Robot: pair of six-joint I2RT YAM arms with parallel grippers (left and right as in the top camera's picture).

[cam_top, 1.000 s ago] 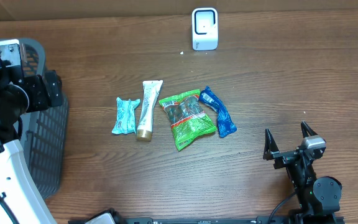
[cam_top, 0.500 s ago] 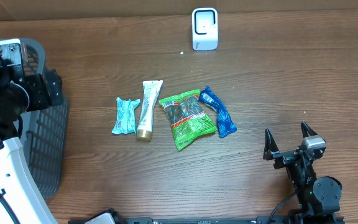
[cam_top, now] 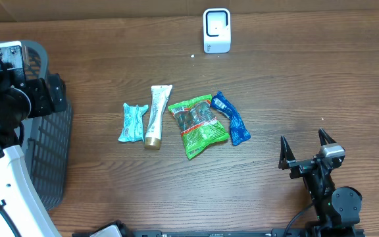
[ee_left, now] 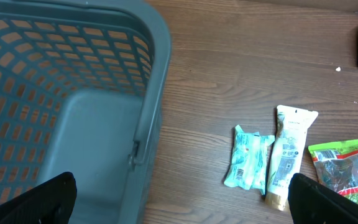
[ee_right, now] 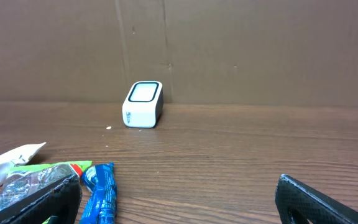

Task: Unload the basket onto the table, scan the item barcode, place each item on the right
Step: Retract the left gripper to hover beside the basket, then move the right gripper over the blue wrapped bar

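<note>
Brown wood is being used for the worktop, and a brown cardboard wall is being seen along its far edge. Four small things are being shown in a row near the middle of the worktop. A teal packet is being seen at the left end of the row, lying flat. A cream tube is being seen just beside it on the right, with its gold cap pointing to the near side. A green bag is being shown next, and it is being touched on its right by a blue packet. A white scanner is being shown standing at the far side, well apart from the row. A grey basket is being seen at the left edge. The left tool is being held over the basket's right rim, with its fingers wide apart and nothing between them. The right tool is being held at the near right, well apart from the blue packet, with its fingers wide apart and nothing between them.
</note>
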